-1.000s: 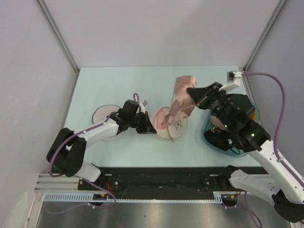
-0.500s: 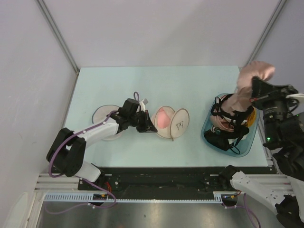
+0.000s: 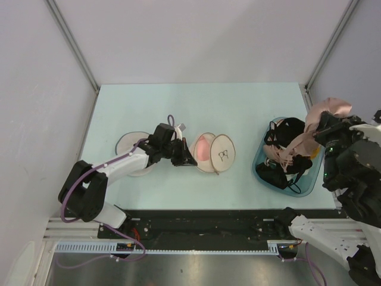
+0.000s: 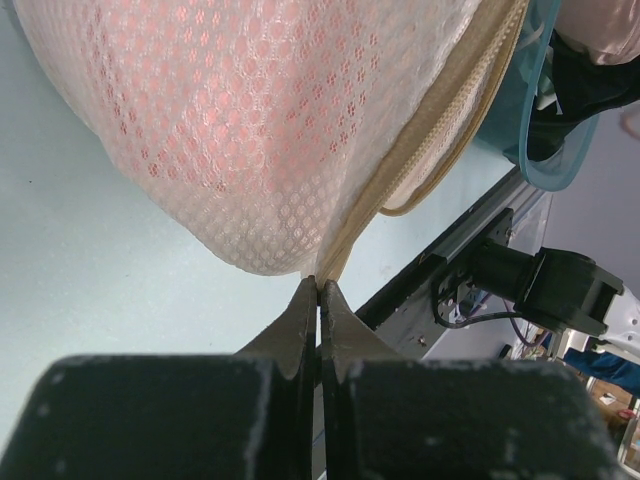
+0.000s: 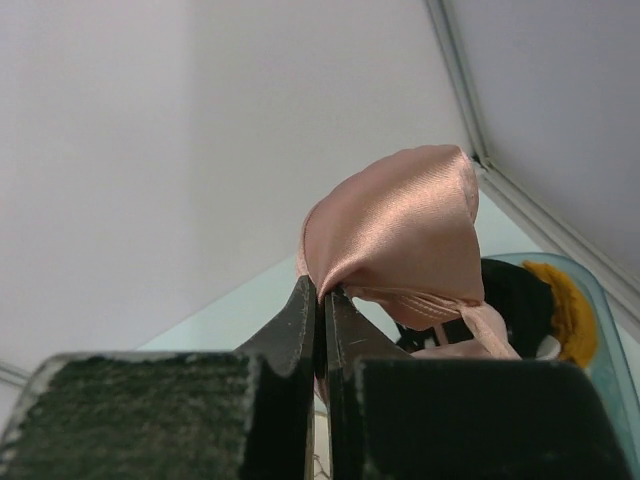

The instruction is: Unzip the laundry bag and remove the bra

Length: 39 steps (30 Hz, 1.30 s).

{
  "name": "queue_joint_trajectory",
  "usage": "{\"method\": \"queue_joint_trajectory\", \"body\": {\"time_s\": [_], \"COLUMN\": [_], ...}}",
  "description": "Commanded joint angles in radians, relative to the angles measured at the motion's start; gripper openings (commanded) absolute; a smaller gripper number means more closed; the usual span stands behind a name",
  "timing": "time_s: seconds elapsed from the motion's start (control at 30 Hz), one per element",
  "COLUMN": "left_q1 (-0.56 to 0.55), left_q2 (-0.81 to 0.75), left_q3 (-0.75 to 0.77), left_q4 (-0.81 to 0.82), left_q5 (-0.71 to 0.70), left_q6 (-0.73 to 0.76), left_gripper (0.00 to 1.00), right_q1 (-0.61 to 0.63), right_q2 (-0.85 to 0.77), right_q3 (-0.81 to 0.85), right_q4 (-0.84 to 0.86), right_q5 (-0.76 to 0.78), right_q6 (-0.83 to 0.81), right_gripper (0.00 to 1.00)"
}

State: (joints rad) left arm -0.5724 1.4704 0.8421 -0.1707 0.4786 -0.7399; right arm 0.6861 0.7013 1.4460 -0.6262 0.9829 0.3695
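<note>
The bag (image 3: 213, 153) lies unzipped in the middle of the top view, on the pale surface (image 3: 178, 107). Its two round halves are spread apart, and the right one carries the small dark icon. Pink shows in the left half and through the mesh in the left wrist view (image 4: 250, 130). The left fingers (image 3: 186, 159) are pressed together on the bag's left edge, and close up they pinch the zip seam at its lower rim (image 4: 308, 310).

The bra (image 3: 330, 110) is out of the bag, held up at the right edge of the top view. The right fingers (image 5: 312, 310) pinch a fold of its satin cup (image 5: 400, 225). Its straps trail down to the teal basket (image 3: 303, 187), which holds black clothing (image 3: 289, 128).

A whiter round pouch (image 3: 128, 143) lies at centre left, partly under the left arm.
</note>
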Motion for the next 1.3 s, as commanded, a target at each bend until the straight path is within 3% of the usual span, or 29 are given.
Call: {"method": "queue_joint_trajectory", "body": {"time_s": [0.0,0.2,0.4,0.53,0.97,1.1,1.17,1.2,1.27], "left_q1": [0.005,0.005,0.005,0.005,0.005,0.005,0.005,0.005,0.003], "left_q2": [-0.022,-0.021,-0.018,-0.009,-0.027,-0.048,-0.058,-0.058,-0.058], "left_q3": [0.038,0.037,0.026,0.025,0.012,0.021,0.029,0.032,0.037], "left_q4": [0.002,-0.001,0.003,0.013,0.013,-0.019,-0.021,-0.023,-0.024], "left_q5": [0.025,0.023,0.018,0.026,0.037,0.003,-0.003,-0.008,-0.008], "left_q6": [0.033,0.037,0.037,0.034,0.039,0.062,0.068,0.071,0.076], "left_gripper": [0.01,0.0,0.0,0.01,0.01,0.0,0.0,0.0,0.0], "right_q1": [0.007,-0.059,-0.245,-0.387,-0.5,-0.5,-0.5,-0.502,-0.499], "right_q2": [-0.008,0.023,0.092,0.162,0.55,0.471,0.352,0.302,0.191], "right_q3": [-0.076,-0.237,-0.406,-0.579,-0.723,-0.72,-0.719,-0.708,-0.69], "right_q4": [-0.055,-0.133,-0.176,-0.08,0.157,0.14,0.131,0.114,0.092], "right_q5": [0.103,0.041,-0.191,-0.404,-0.414,-0.455,-0.473,-0.493,-0.51], "right_q6": [0.064,0.186,0.339,0.355,0.352,0.336,0.309,0.307,0.293], "right_gripper": [0.0,0.0,0.0,0.0,0.0,0.0,0.23,0.42,0.52]}}
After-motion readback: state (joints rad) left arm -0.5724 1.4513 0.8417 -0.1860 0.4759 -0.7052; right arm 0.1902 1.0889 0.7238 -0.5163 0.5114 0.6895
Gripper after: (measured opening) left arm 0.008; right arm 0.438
